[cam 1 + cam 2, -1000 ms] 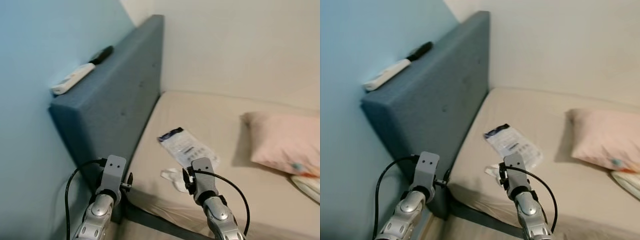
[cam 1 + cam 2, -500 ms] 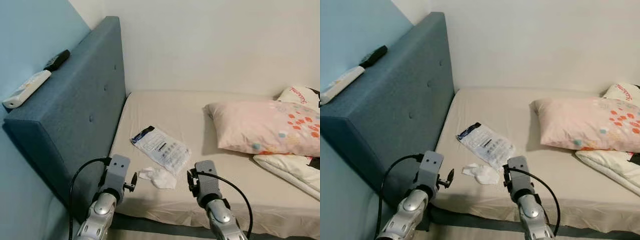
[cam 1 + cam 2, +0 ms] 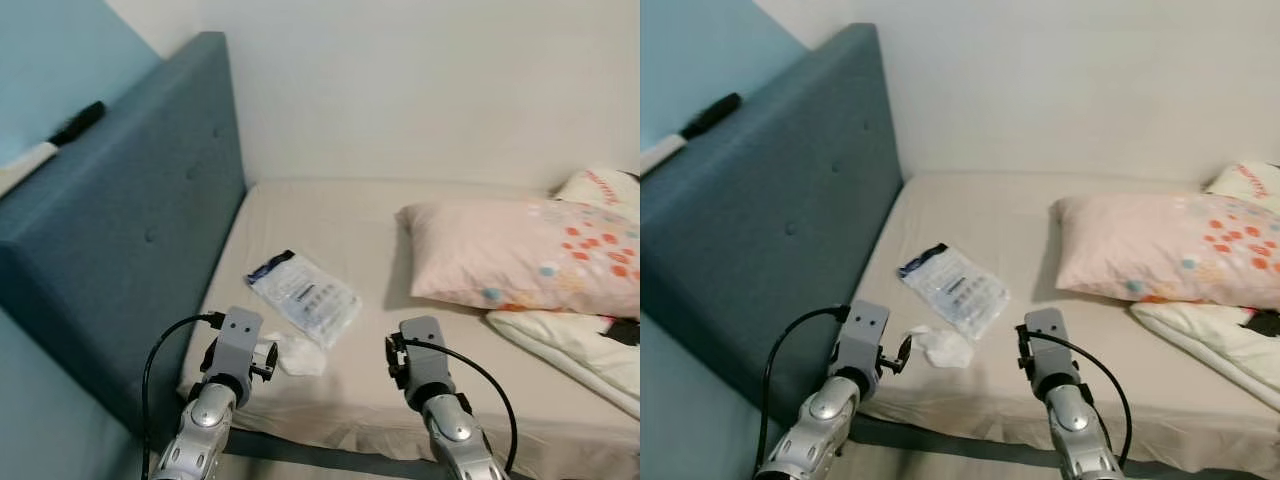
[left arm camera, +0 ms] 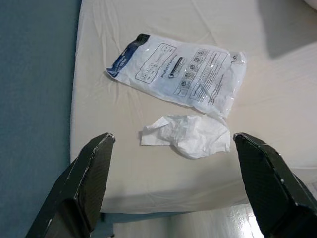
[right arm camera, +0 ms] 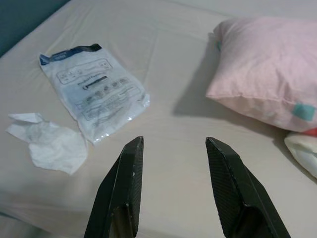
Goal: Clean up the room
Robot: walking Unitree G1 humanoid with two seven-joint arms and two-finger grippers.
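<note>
Compared with a second ago, the whole scene is shifted: the camera has turned, so the headboard (image 3: 130,230) is seen further to the left and more of the pink pillow (image 3: 520,250) is brought into view. The things on the bed are not seen to have moved.

Both arms are held forward and low at the near edge of the bed (image 3: 350,210). The left gripper (image 4: 173,163) is spread wide, its fingers framing a crumpled tissue (image 4: 190,141) on the sheet without touching it. The right gripper (image 5: 173,168) is parted too, empty, aimed at bare sheet between a plastic packet (image 5: 94,94) and the pillow.

The tissue is found near the bed's front edge, just beside the packet's lower corner; whether the two touch cannot be told. A white folded blanket (image 3: 570,350) is seen under the pillow's right end. A black remote (image 3: 75,122) and a white one (image 3: 25,160) are laid on the headboard's top.
</note>
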